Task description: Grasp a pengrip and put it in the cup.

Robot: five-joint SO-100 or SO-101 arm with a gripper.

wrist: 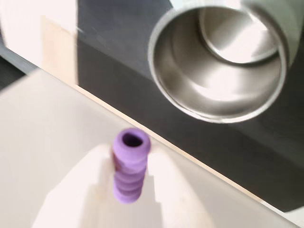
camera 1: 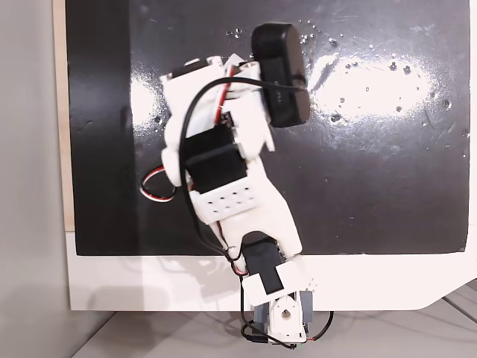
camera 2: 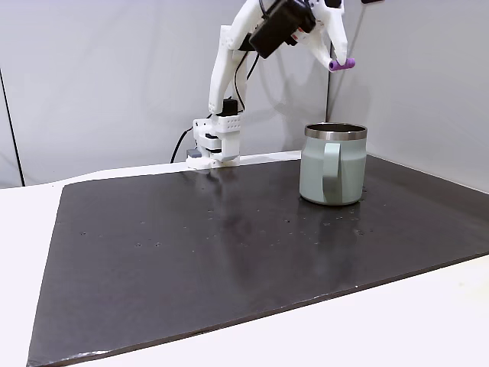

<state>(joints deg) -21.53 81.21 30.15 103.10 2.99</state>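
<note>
Pengrip (wrist: 129, 167): purple ribbed short tube w/ open end showing in wrist view, held up in air above cup (camera 2: 334, 164). Cup: pale green mug, upright on dark mat, strap handle facing camera.

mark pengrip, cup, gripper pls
pengrip (wrist: 129, 171): wrist view, on its ribbed purple side, between the fingers.
cup (camera 2: 315, 172): a fixed view, on the pale green outer wall left of the handle.
gripper (camera 2: 337, 63): a fixed view, midway between the fingertips, high above the cup, clamped on the pengrip.

Pale green cup (wrist: 190, 102), ribbed pengrip (wrist: 129, 173)
</note>
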